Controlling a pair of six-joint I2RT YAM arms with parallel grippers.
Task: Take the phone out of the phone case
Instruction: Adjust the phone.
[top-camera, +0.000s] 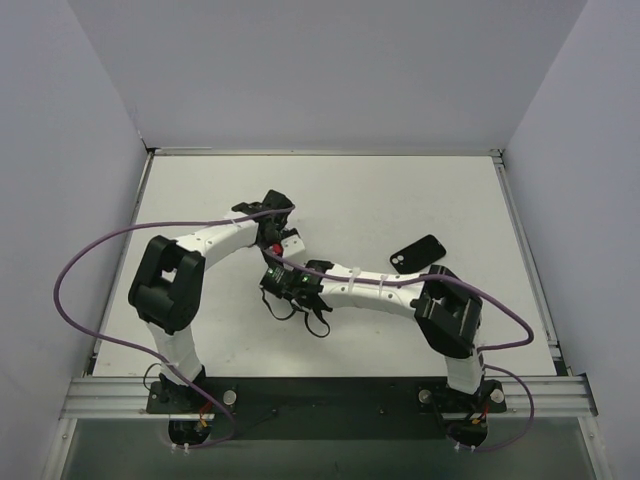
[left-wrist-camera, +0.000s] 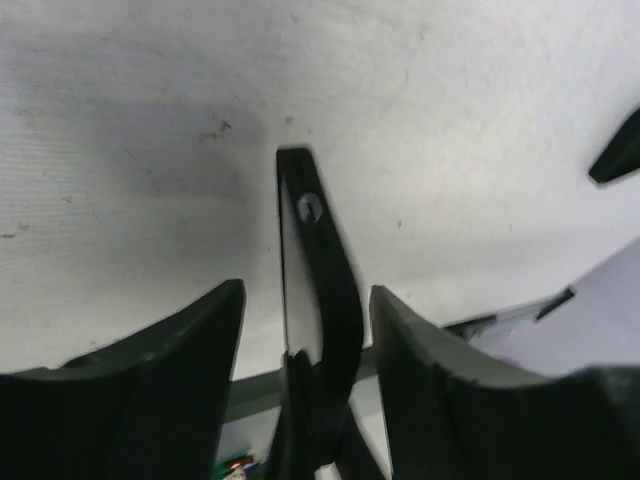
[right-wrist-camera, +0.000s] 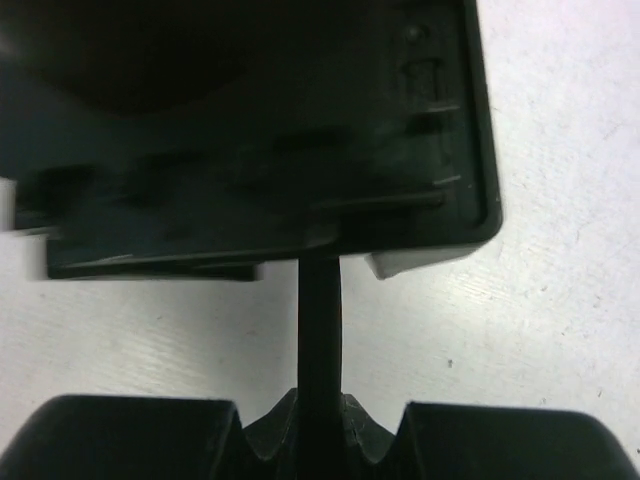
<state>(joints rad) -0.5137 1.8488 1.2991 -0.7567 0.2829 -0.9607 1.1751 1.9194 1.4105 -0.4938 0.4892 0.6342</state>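
You look nearly done: a black slab (top-camera: 418, 253) lies alone on the table (top-camera: 400, 190), well apart from the thin black piece (left-wrist-camera: 325, 270) held at centre, though you can't tell which is phone and which is case. Your right pincer (right-wrist-camera: 320, 405) is clenched on that piece. Whether the left pincer (left-wrist-camera: 308, 295) grips it or only flanks it, I cannot tell.

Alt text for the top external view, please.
Two white arms reach inward over a white table, the left gripper and right gripper nearly meeting at its centre. A flat black phone-shaped slab lies apart on the table beyond the right arm.
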